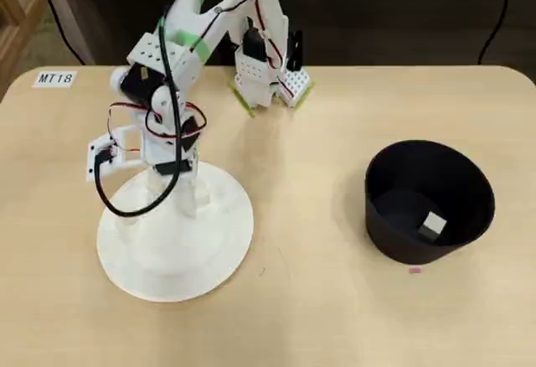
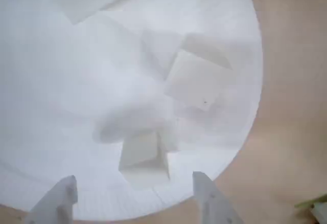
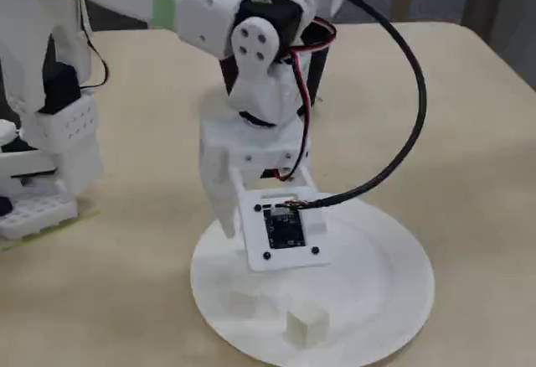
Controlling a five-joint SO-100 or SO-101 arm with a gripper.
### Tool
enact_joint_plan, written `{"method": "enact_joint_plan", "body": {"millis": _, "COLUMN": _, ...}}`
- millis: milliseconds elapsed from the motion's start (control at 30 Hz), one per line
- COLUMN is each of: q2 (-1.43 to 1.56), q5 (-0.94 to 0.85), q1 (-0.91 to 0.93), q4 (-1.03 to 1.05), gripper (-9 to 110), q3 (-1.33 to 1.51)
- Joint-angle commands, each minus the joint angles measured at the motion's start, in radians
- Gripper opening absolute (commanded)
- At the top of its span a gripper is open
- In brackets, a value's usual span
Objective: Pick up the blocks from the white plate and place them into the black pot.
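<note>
Here the open gripper (image 2: 134,196) hangs over the plate (image 2: 61,106); the nearest block (image 2: 143,157) looks light and rigid, best pinched across opposite flat faces.

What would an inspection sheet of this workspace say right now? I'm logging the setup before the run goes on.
Surface: pale wooden table, tidy.
Job's things: white plate with blocks on it; black pot holds one block.
Clutter: label reading MT18; small pink speck beside the pot.
Gripper: gripper open, low over the plate, a block between its fingers.
Cables: black cable looping off the arm; red wires.
Surroundings: chair legs behind.
</note>
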Motion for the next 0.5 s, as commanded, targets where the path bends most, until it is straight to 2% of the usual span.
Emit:
{"method": "enact_joint_plan", "body": {"millis": 0, "q2": 0.003, "q5": -0.014, "q1": -0.008, "q4": -0.002, "gripper": 33, "q3": -0.041}}
{"method": "enact_joint_plan", "body": {"millis": 467, "q2": -0.069, "q5": -0.009, "q1": -0.025, "q4": -0.018, "gripper": 28, "q3": -0.044}}
